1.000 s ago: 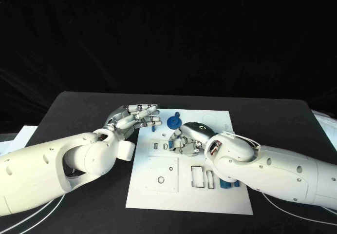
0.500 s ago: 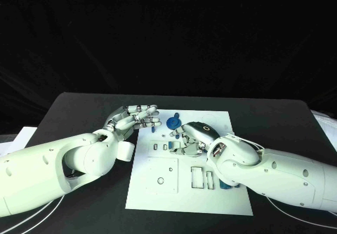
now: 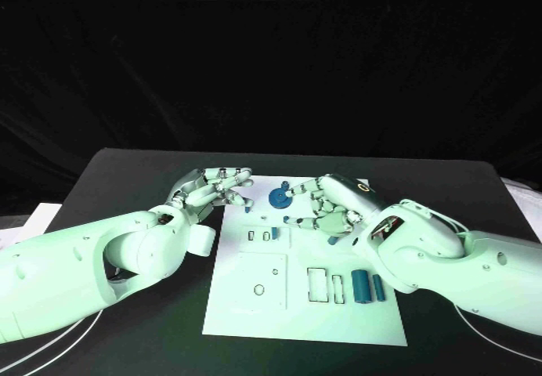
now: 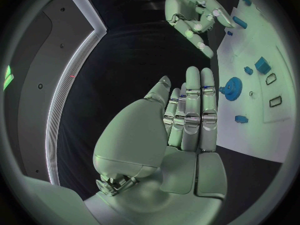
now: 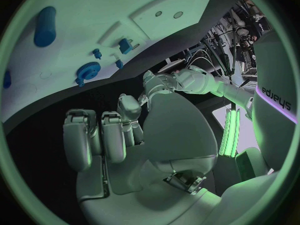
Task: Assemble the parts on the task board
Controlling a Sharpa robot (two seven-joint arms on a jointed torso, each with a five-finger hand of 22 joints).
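The left arm [image 3: 91,262] enters from the lower left of the head view and reaches toward the middle of the frame. Its left hand [image 3: 214,188] sits just left of centre, fingers [image 3: 235,182] extended close together and only slightly bent, holding nothing; the left wrist view shows those fingers side by side and nearly straight. The right arm [image 3: 463,262] comes in from the lower right. The right hand [image 3: 330,205] is at centre frame, palm down, its fingers [image 5: 94,137] curled inward with nothing visible between them.
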